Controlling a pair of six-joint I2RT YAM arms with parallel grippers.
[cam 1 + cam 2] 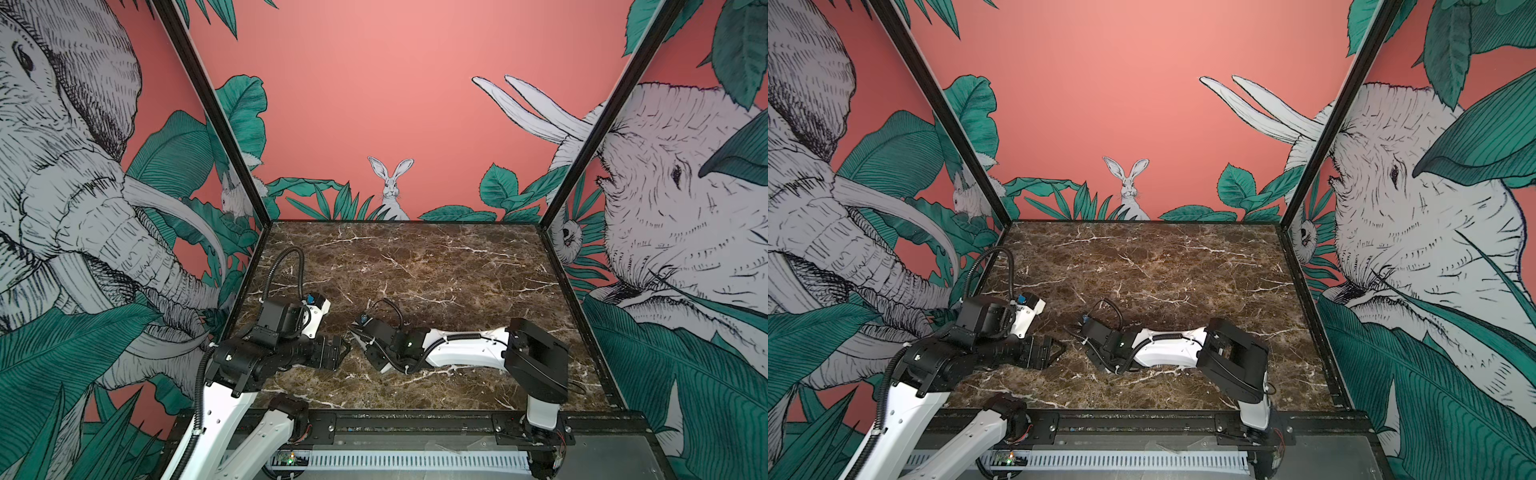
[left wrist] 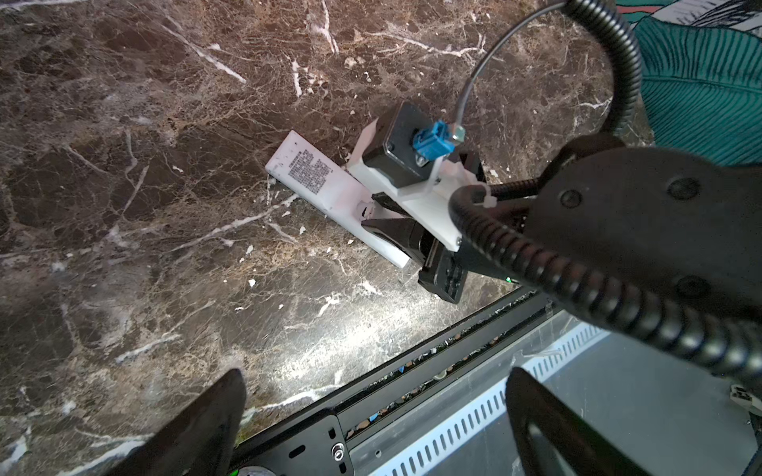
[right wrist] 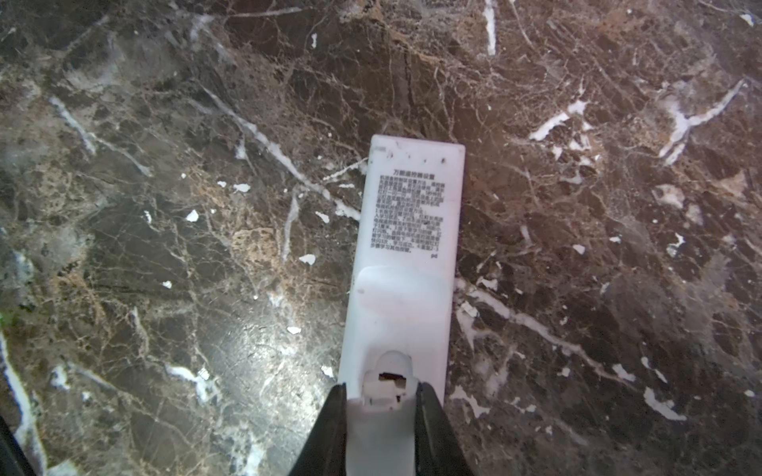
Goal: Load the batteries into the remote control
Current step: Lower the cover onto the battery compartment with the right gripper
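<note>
Lying back-up on the desk, the remote control has its battery cover clamped by the right pincer; the left pincer hangs wide apart, empty, near the remote control; no batteries show; its cover is not shut; loading seems either finished or not started, I cannot tell which.

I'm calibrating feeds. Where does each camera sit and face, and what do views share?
Top views: high in front, looking down across the table; left arm, right arm show.
Left wrist: on its arm, faces the right end effector at the remote; open left end effector shows.
Right wrist: on its arm, looks along the remote's back; own fingers show at its end.
Shared: both wrist views show the remote.
</note>
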